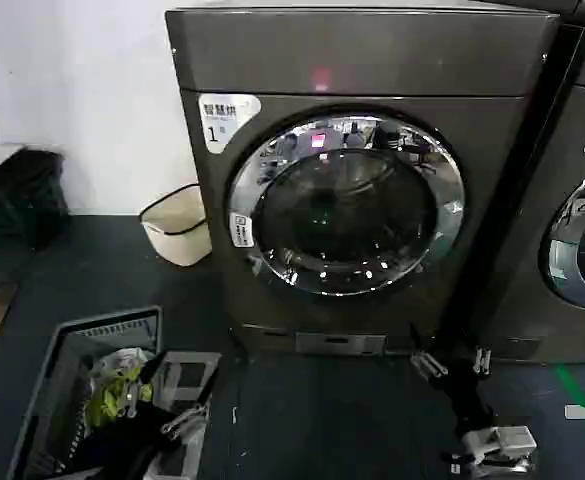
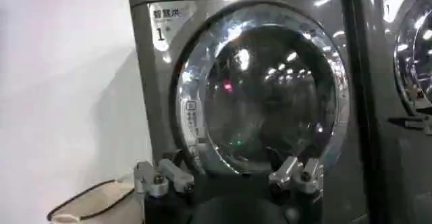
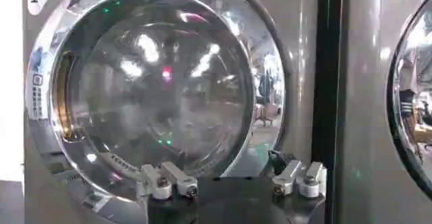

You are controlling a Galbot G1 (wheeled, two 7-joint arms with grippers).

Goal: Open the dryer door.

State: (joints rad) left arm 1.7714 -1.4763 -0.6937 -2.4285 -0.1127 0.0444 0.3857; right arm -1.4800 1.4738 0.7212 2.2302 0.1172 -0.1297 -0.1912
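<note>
The dryer door (image 1: 347, 205) is a big round porthole with a chrome ring and dark glass. It lies shut, flush with the grey machine front. It also fills the left wrist view as the dryer door (image 2: 263, 90) and the right wrist view as the dryer door (image 3: 155, 84). My right gripper (image 1: 455, 363) hovers low in front of the machine's lower right corner, open and empty, its fingers (image 3: 165, 183) spread wide below the chrome ring. My left gripper (image 1: 169, 395) hangs low at the left over a basket, farther from the door, open (image 2: 229, 178) and holding nothing.
A second machine (image 1: 582, 240) with a similar chrome door stands close on the right. A grey laundry basket (image 1: 62, 370) with clothes sits on the floor at the lower left. A white bin (image 1: 177, 225) stands by the wall, and a dark bag (image 1: 17, 200) lies further left.
</note>
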